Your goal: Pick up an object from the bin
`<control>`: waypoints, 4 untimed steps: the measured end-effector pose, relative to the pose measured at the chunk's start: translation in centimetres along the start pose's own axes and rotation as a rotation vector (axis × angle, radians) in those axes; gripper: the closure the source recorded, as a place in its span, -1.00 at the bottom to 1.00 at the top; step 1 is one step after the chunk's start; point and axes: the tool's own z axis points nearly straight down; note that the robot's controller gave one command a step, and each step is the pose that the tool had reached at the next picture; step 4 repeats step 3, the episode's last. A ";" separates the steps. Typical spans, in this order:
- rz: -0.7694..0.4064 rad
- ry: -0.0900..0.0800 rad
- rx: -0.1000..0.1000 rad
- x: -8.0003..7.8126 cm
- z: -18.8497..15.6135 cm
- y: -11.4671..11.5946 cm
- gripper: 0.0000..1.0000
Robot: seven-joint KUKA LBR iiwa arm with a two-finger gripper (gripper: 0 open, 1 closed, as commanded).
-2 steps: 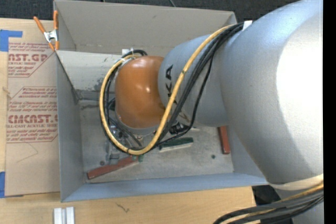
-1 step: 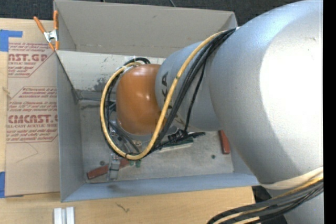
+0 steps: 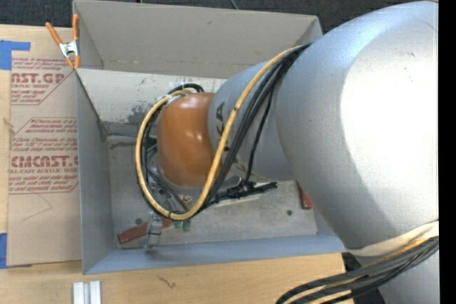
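My gripper [image 3: 152, 233] reaches down under the arm's orange cover to the bin's near left corner. A flat reddish-brown piece [image 3: 131, 236] lies on the floor just left of it, touching or nearly touching. A small green thing [image 3: 185, 226] peeks out just to the right of the gripper, under the cable loop. Whether anything is held is hidden.
A small red-brown piece [image 3: 305, 198] lies by the bin's right wall, beside the arm. The arm, its cover and cables hide most of the floor. The near wall and left wall stand close to the gripper.
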 end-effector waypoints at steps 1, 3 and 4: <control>0.092 -0.001 -0.001 0.3 2.4 -0.6 1.00; 0.124 -0.004 -0.001 -1.8 -11.4 -1.8 1.00; 0.124 -0.004 -0.001 -1.8 -11.4 -1.8 1.00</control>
